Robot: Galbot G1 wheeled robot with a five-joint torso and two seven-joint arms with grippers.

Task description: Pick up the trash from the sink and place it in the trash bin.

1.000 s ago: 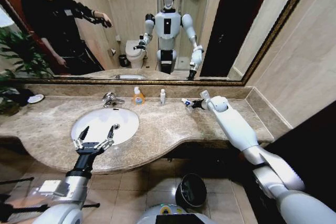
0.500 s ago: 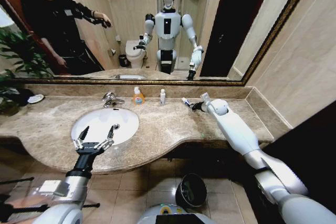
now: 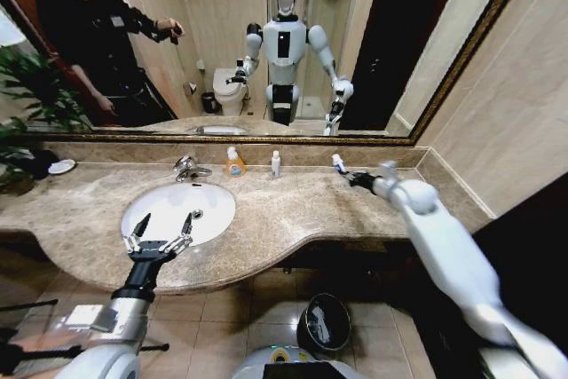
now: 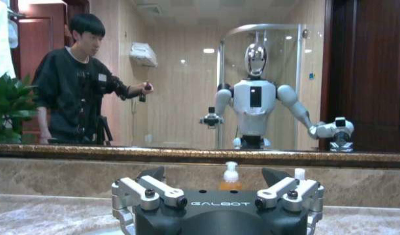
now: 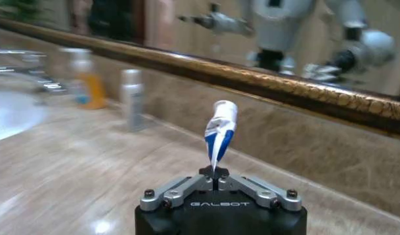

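Glossy marble countertop [image 3: 293, 210]; porcelain-looking sink [image 3: 164, 206].

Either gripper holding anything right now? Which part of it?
The right gripper is shut on a small white-and-blue tube, pinching its flat crimped end, cap end pointing away. The left gripper is open over the sink, holding nothing.

The glossy white, rounded right arm [image 3: 448, 250] is showing grey joint bands. The black left gripper [image 4: 216, 201] is wearing white "GALBOT" lettering, silver metal finger links and dark screws; the black right gripper [image 5: 217, 182] is matching it.
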